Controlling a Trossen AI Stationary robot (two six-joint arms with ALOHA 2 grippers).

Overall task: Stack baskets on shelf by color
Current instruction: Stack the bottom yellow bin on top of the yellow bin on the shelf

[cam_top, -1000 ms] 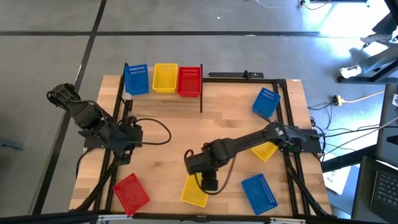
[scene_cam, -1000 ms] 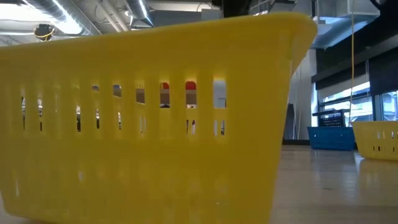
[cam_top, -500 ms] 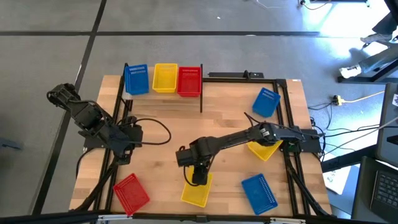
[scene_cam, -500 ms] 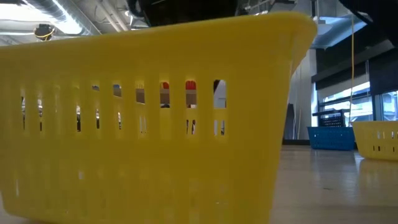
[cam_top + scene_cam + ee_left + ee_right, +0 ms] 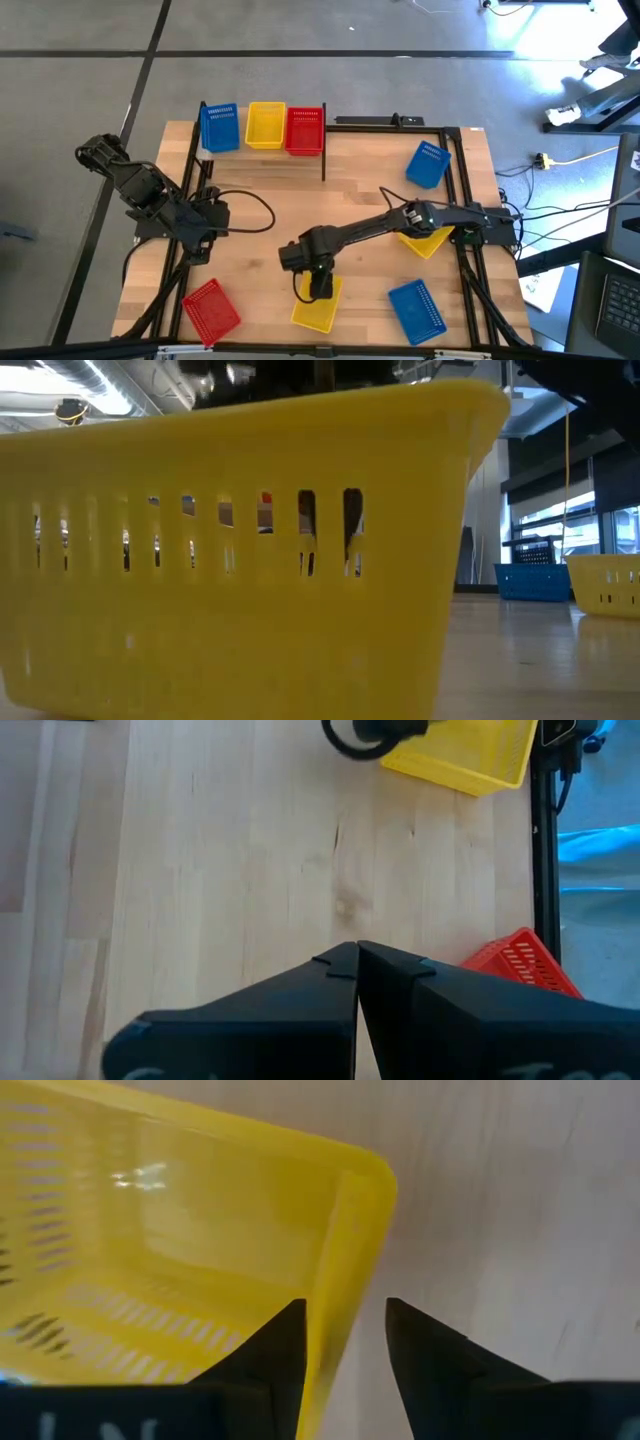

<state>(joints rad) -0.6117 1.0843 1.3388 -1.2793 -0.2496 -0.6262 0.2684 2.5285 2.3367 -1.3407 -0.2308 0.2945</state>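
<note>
Right gripper (image 5: 338, 1342) fingers apart astride yellow basket (image 5: 317, 306) rim near front edge, left gripper (image 5: 357, 963) pressed together, shelf (image 5: 262, 150) at back edge holding blue, yellow, red baskets

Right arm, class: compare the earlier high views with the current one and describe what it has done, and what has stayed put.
The right gripper has come down onto the near yellow basket, its open jaws straddling one wall of it, not yet closed. The left gripper, shut, stayed parked at the left edge. No basket has moved, and the shelf holds the same three.
</note>
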